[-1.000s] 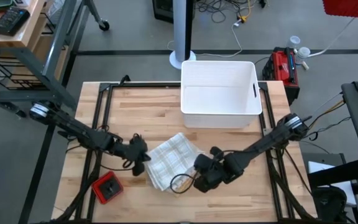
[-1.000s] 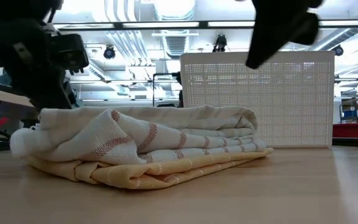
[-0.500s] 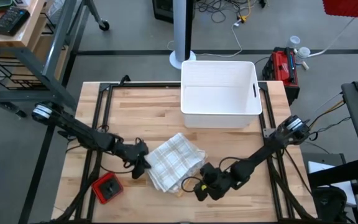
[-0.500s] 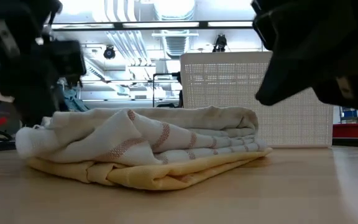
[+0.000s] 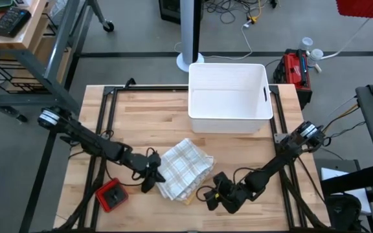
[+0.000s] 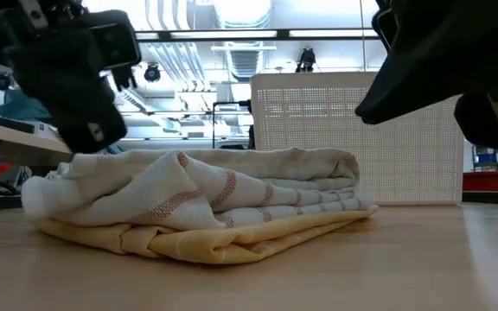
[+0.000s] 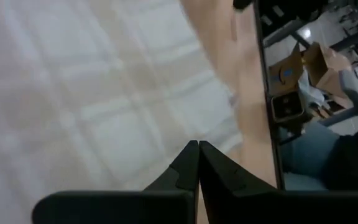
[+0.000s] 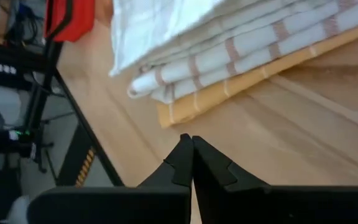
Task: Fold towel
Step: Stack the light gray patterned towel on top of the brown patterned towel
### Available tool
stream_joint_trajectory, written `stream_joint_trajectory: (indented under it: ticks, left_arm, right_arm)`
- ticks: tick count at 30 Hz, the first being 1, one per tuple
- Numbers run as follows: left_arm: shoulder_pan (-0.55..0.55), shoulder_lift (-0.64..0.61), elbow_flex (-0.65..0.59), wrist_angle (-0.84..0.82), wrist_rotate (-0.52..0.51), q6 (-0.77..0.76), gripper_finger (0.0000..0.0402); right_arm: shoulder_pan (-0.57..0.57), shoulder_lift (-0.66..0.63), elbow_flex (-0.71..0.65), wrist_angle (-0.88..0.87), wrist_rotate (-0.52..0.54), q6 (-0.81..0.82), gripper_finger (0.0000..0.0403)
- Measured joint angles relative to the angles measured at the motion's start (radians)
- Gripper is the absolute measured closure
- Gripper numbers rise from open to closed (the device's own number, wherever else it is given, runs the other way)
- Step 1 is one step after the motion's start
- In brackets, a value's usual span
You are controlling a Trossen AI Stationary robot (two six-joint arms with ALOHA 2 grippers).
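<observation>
The towel (image 5: pixel 183 167) lies folded in several layers near the table's middle, a cream checked layer on top and a yellow layer (image 6: pixel 223 246) against the wood. My left gripper (image 5: pixel 153 178) is shut at the towel's left edge, its tips (image 7: pixel 197 144) over the checked top layer (image 7: pixel 104 93). My right gripper (image 5: pixel 207 195) is shut low over bare wood just near of the towel's near-right corner. In its wrist view its tips (image 8: pixel 191 140) stand short of the towel's stacked edges (image 8: pixel 229 68). My left gripper comes slanting down from the table's left with its shut fingertips (image 7: pixel 188 155) at the towel's top layer near the left edge. I cannot tell whether they touch the cloth.
A white bin (image 5: pixel 228 97) stands at the table's far side, right of centre, and shows behind the towel in the low view (image 6: pixel 361 138). A red box (image 5: pixel 112 195) sits at the near left. Black rails (image 5: pixel 102 129) run along the table's sides.
My right gripper has sunk and gone toward the near edge, rolling its wrist, and now sits low by the towel's near-right corner. My left gripper has moved toward the near edge along the towel's left side and tipped. The towel's left end has bunched up a little.
</observation>
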Motion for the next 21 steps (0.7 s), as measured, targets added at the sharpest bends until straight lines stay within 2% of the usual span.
stream_joint_trajectory:
  ticks: [5,8,16,21]
  left_arm:
    - [0.003,-0.006,0.066,-0.102,-0.058,0.08,0.0401]
    - [0.004,0.022,0.085,-0.188,-0.116,0.127,0.0401]
    - [0.004,0.159,0.095,-0.146,-0.133,0.136,0.0401]
    - [0.002,0.268,0.176,-0.122,-0.064,0.114,0.0401]
  right_arm:
    - [0.0,-0.001,-0.007,-0.004,0.037,0.074,0.0401]
    - [0.0,-0.001,-0.018,-0.024,0.046,0.096,0.0383]
    - [0.002,-0.001,-0.02,-0.098,0.046,0.252,0.0275]
    - [-0.015,-0.001,-0.019,-0.098,0.053,0.306,0.0206]
